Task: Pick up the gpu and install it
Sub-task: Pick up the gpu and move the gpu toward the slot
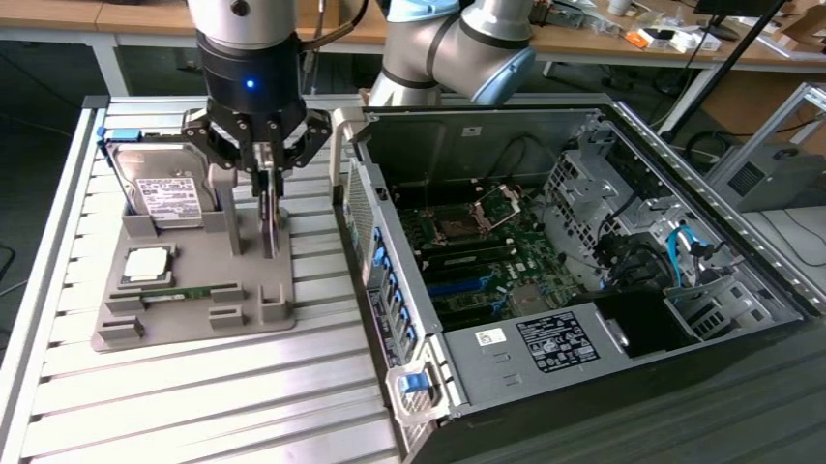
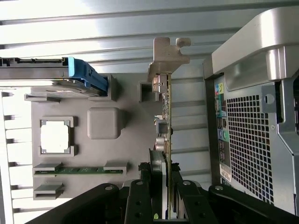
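My gripper (image 1: 266,172) pinches the gpu (image 1: 270,227), which is held on edge above the tray (image 1: 193,333), long axis 12 to 6 in the exterior view. The tray holds a drive (image 1: 162,193), chip (image 1: 146,266) and memory stick (image 1: 193,291). The open case (image 1: 568,377) lies at 3 o'clock

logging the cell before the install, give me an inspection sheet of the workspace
surface: slatted metal table with a grey fixture tray on it
job's things: gpu held on edge above the tray
clutter: hard drive, cpu and memory stick in their tray slots
grippers: gripper shut on the gpu's upper part
cables: blue cables inside the pc case
surroundings: pc case lies open beside the tray, workbench behind
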